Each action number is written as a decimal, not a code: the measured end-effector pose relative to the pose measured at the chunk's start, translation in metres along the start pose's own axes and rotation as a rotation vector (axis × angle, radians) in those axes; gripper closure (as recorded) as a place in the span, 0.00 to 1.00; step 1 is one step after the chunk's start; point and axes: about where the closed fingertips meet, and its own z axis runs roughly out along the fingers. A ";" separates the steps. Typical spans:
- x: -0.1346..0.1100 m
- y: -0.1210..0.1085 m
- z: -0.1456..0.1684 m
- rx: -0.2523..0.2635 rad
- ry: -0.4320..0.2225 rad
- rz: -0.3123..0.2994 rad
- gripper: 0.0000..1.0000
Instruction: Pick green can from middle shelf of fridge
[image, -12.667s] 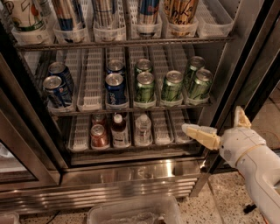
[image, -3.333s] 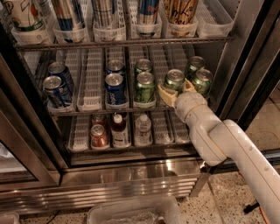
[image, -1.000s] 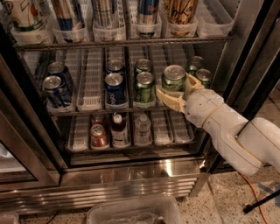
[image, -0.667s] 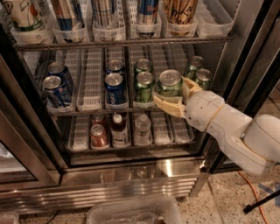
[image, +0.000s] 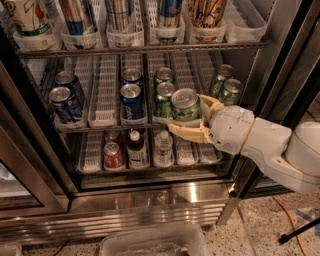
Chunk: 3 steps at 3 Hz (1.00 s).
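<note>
Camera view is showing the green can (image: 185, 104) sitting further left and nearer than a moment ago, so it is likely coming off the middle shelf (image: 107, 108) and out of the fridge (image: 150, 201). The gripper (image: 186, 113) is clamping the can between its fingers, just before the shelf's front edge.

Green can (image: 185, 103) upright (silver top up); clasped by the gripper (image: 185, 113) at the middle shelf (image: 107, 92) front edge

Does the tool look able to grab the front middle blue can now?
Probably not: the tool, before the middle shelf, is shut on a green can, though the blue can stands unblocked.
</note>
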 end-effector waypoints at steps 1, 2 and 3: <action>-0.007 0.013 -0.001 -0.096 0.006 0.001 1.00; -0.014 0.017 -0.004 -0.201 -0.008 0.088 1.00; -0.017 0.024 -0.005 -0.232 -0.013 0.133 1.00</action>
